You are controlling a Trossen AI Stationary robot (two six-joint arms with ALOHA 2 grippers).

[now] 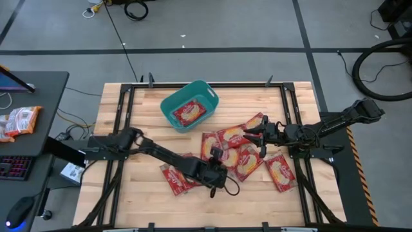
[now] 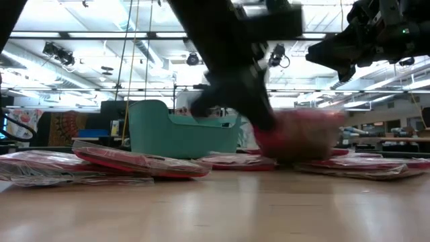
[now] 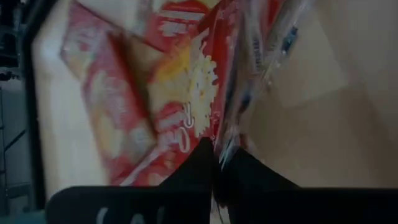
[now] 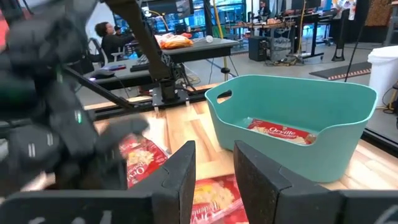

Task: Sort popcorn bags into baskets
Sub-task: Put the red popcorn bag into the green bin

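Observation:
Several red popcorn bags lie flat around the table's middle and right, and two more lie nearer the front. The teal basket stands at the far middle with one bag lying in it. My left gripper has reached across to the table's centre and is shut on a popcorn bag. That bag shows blurred in the low view. My right gripper is open and hovers above the bags right of centre, facing the basket. My left gripper pinches the popcorn bag by its crimped clear edge seam between both shut fingers. The fingers slant down onto it from the table's left. In the low view the bag sits raised above the bags lying around it.
A dark rail frame runs along the table's sides. The basket's long side faces my right gripper. Bare wood lies at the left and near edge. A side desk at the left carries orange-and-white snack packets. A person sits beyond the table.

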